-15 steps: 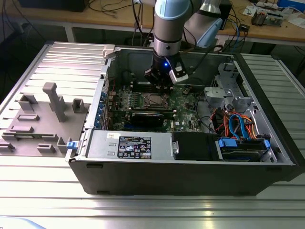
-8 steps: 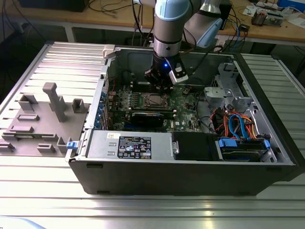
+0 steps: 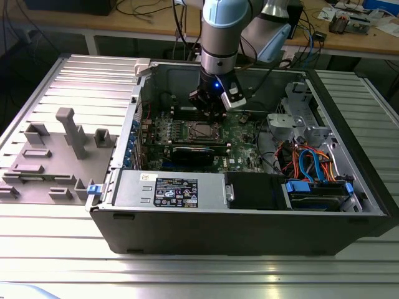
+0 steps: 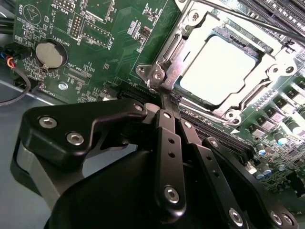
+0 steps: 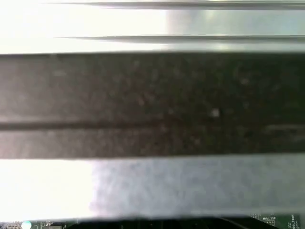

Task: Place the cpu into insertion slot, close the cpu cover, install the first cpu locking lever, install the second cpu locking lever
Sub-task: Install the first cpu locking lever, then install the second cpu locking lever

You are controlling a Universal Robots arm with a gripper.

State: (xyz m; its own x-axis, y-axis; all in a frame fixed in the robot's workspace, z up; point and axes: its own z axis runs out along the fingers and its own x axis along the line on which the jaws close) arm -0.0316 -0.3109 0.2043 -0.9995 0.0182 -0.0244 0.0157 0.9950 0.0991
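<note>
In the second wrist view the cpu lies flat in the insertion slot, its pale silver top showing through the window of the cpu cover, which is folded down around it. A thin locking lever runs along the socket's far side. Another lever's bent end sits at the socket corner. My gripper is shut, and its black fingertips meet right at that corner. In the exterior view the gripper hangs just above the far edge of the socket inside the open computer case.
A long black card lies just in front of the socket. The power supply and drive bay with blue and orange cables line the case front. A coin battery sits on the green board. A grey fixture stands at the exterior view's left.
</note>
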